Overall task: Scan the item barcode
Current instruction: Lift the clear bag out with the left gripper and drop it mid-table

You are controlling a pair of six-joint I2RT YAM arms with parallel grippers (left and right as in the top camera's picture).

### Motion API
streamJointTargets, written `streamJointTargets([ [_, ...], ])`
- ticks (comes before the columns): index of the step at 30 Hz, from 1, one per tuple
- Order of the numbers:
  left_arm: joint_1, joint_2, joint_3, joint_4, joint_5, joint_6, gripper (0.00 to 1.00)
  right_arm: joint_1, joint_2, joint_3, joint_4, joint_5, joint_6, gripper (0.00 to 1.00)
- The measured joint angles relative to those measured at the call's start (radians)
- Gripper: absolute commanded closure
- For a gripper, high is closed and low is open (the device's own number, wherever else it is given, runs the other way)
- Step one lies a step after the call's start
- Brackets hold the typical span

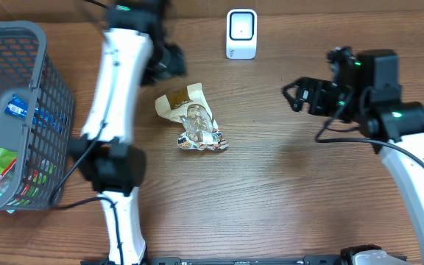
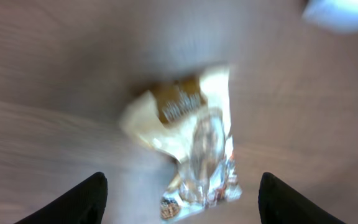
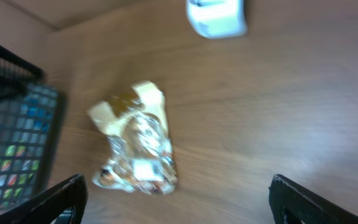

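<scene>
Snack packet (image 1: 192,121) noted flat on the desk (image 1: 271,191), just in front of the left arm and near the middle. It is held by neither arm.

Left tool (image 2: 182,186): fingers stand wide apart in the wrist view, nothing between them, with the packet lying on the desk beneath and ahead. Right tool (image 1: 299,96): fingers also apart and empty, hanging above the desk well to the right of the packet.

White scanner (image 1: 241,33) is set at the far edge, apart from the packet. Wire basket (image 1: 20,44) at the left is seen to hold other packets.

Progress, as judged: the packet has been laid out, but no scan can be counted as done. Left to do: the packet is to be gripped, lifted and its barcode turned toward the scanner.

Writing: a brown label at the packet's top carries print, too blurred to be read. A small white patch near its lower end may be the barcode; this cannot be confirmed. No brand could be read.
</scene>
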Motion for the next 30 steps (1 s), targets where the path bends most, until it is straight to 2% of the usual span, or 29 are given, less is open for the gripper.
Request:
streamJointTargets([
  [4,0.163,-0.116,0.17,0.004,0.008,-0.003,0.25,0.121,0.09,0.019,0.174,-0.01,0.04,0.09],
  [7,0.253,-0.198,0.206,0.002,0.007,-0.005,0.25,0.214,0.189,0.072,0.206,-0.01,0.056,0.09],
  [14,0.311,-0.247,0.222,-0.065,0.012,0.0,0.25,0.366,0.445,0.228,0.201,-0.017,0.087,0.15],
  [19,0.302,-0.218,0.208,-0.075,0.004,0.023,0.25,0.389,0.529,0.233,0.181,-0.017,0.108,0.16],
  [23,0.31,-0.206,0.206,-0.077,-0.105,0.018,0.25,0.389,0.55,0.233,0.153,-0.016,0.118,0.16],
  [30,0.518,-0.206,0.206,-0.077,-0.201,-0.014,0.25,0.388,0.55,0.233,0.127,0.002,0.123,0.17],
])
